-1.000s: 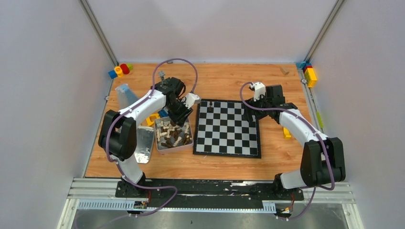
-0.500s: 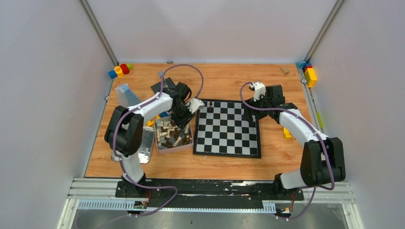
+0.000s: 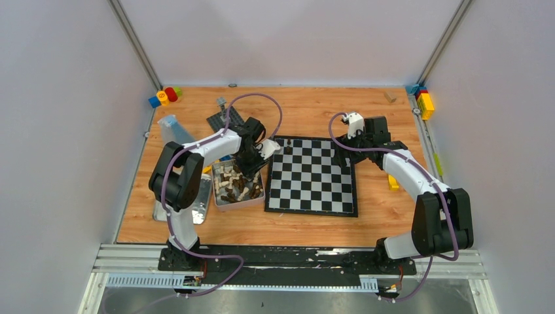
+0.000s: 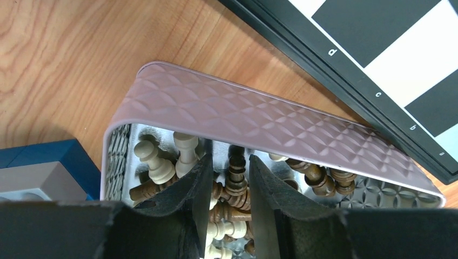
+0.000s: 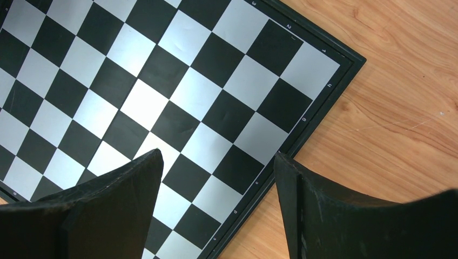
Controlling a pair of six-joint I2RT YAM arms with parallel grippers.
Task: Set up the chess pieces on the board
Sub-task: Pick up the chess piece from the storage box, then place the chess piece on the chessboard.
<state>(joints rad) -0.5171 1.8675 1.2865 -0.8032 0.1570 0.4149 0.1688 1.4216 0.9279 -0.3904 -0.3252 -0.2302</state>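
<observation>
— Where is the left gripper (image 4: 229,162)?
— It is down in the tin (image 4: 259,121), its jaws narrowly parted around a dark brown piece (image 4: 236,172). It is impossible to tell whether they clamp it.
— And the right gripper (image 5: 217,155)?
— It is spread wide and empty above the board (image 5: 162,102). The chess pieces (image 3: 237,183) lie heaped in the tin, just beside the board.

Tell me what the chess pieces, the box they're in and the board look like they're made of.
The chess pieces look like turned wood, some cream, some dark brown with a slight sheen. The box seems to be thin metal: shiny embossed inside, quilted pattern on its wall. The board is flat with reflective silvery-white and black squares, perhaps printed metal or plastic; I cannot tell which.
</observation>
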